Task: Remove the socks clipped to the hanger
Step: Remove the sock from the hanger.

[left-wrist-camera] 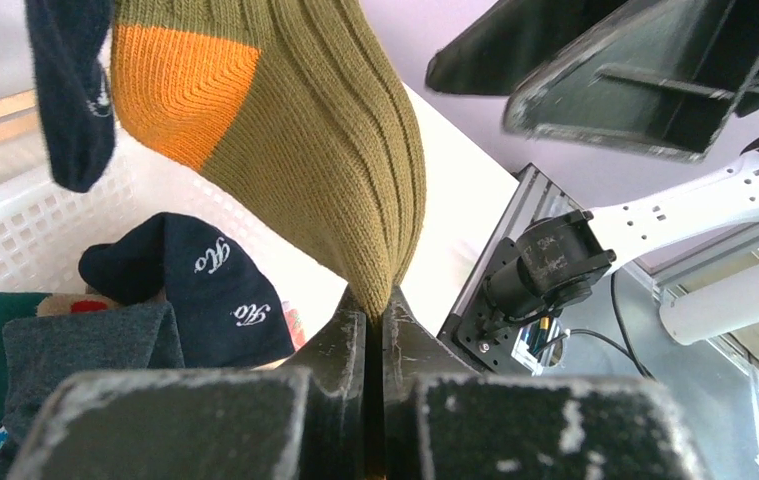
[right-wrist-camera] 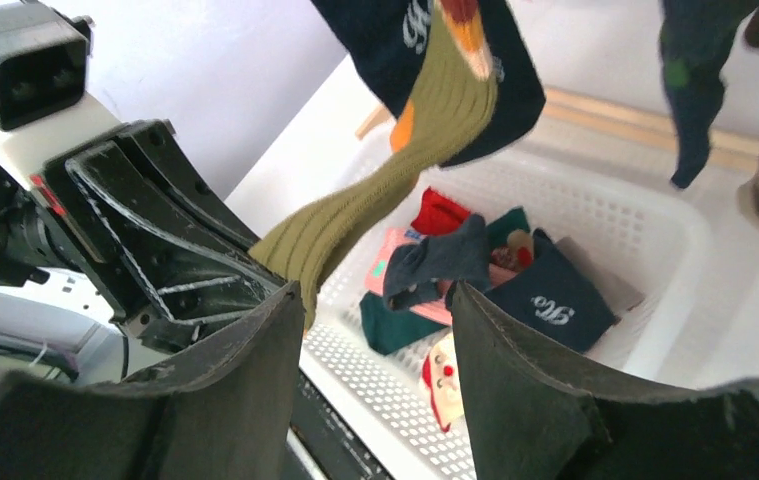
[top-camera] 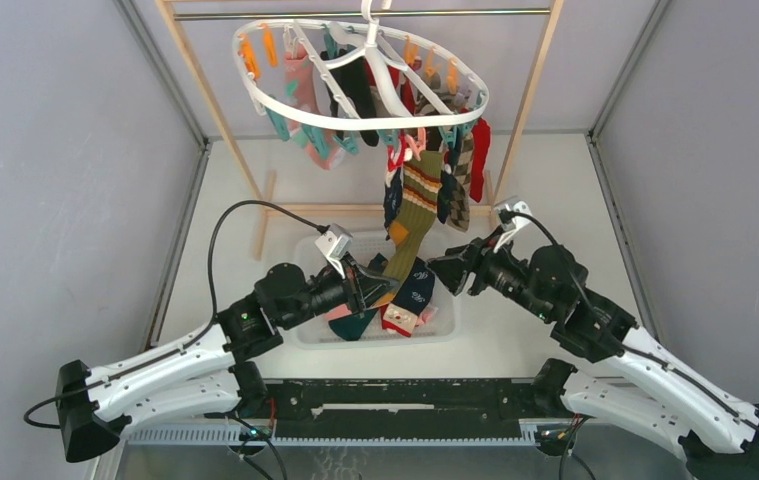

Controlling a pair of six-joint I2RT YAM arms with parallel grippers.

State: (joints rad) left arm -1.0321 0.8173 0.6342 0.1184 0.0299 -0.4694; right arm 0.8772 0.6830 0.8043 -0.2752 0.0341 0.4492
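Observation:
The white oval hanger (top-camera: 300,113) hangs from the rail at the top with several socks clipped to it. These include pink and teal ones on the left and a red sock (top-camera: 479,160) on the right. An olive sock with an orange heel (top-camera: 417,205) hangs from it and stretches down and to the left. My left gripper (left-wrist-camera: 383,310) is shut on the toe of this olive sock (left-wrist-camera: 335,150), over the basket. My right gripper (right-wrist-camera: 375,290) is open and empty, just right of the hanging socks (top-camera: 442,268). The olive sock (right-wrist-camera: 355,215) crosses in front of it.
A white mesh basket (top-camera: 305,337) below the hanger holds several loose socks, among them a navy one with white lettering (left-wrist-camera: 205,290) and one with a Santa face (right-wrist-camera: 445,385). The wooden rack frame (top-camera: 210,100) stands behind. Grey walls close in both sides.

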